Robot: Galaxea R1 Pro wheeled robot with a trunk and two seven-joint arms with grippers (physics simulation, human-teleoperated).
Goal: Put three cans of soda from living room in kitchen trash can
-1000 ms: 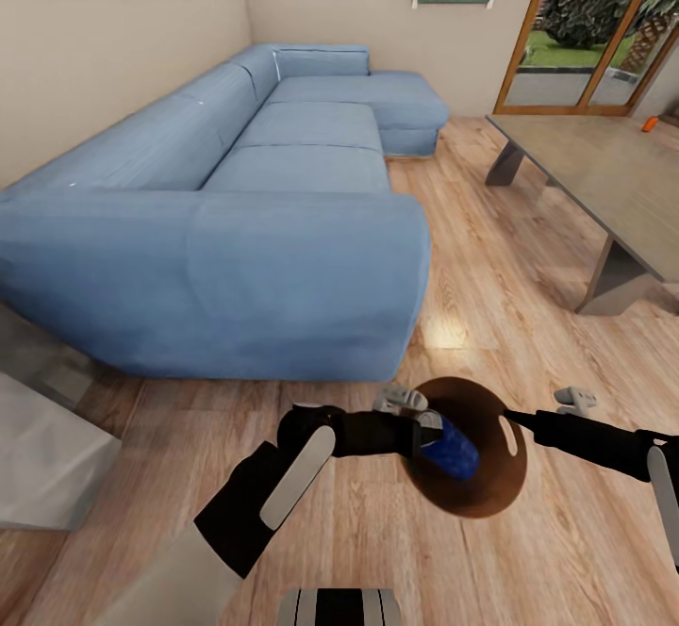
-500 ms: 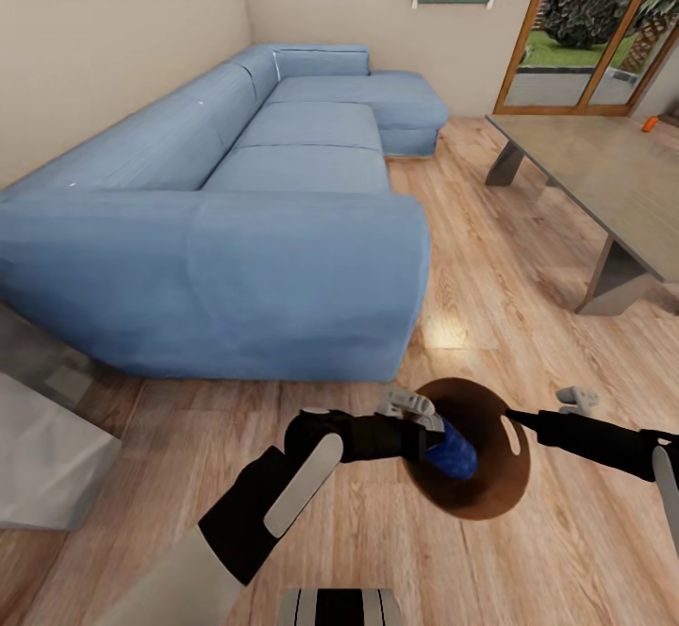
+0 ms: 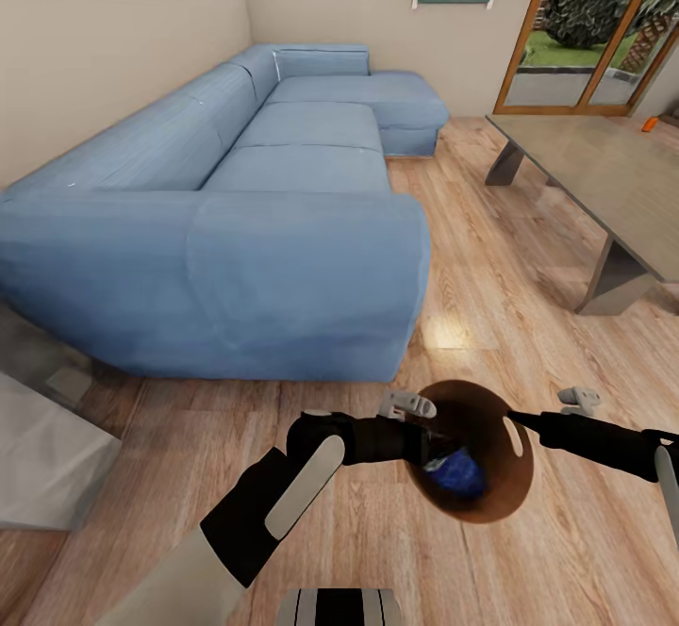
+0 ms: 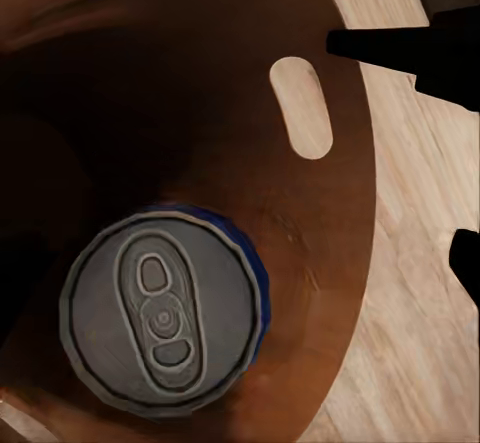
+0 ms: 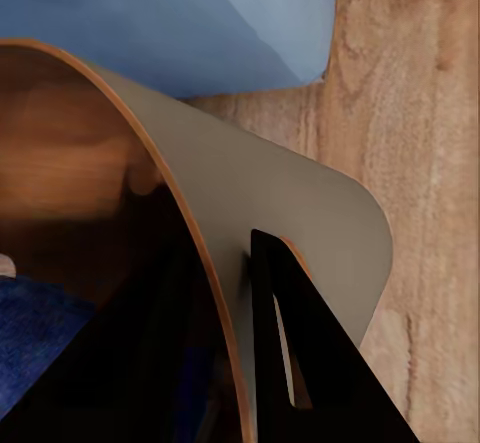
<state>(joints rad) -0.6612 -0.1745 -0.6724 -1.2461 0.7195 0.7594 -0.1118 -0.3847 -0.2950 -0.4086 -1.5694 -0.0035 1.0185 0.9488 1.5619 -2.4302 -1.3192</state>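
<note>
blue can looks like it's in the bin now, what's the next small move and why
Probably lift the left gripper up and clear of the trash can. The blue can sits inside the bin, and the left wrist view shows its silver top free of the fingers. The right gripper clamps the rim, so hold it steady.

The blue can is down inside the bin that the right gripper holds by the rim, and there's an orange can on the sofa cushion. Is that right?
Not quite. The orange can is on the low table, not on the sofa; the head view shows it. The blue can does lie inside the bin, held at its rim by the right gripper.
</note>
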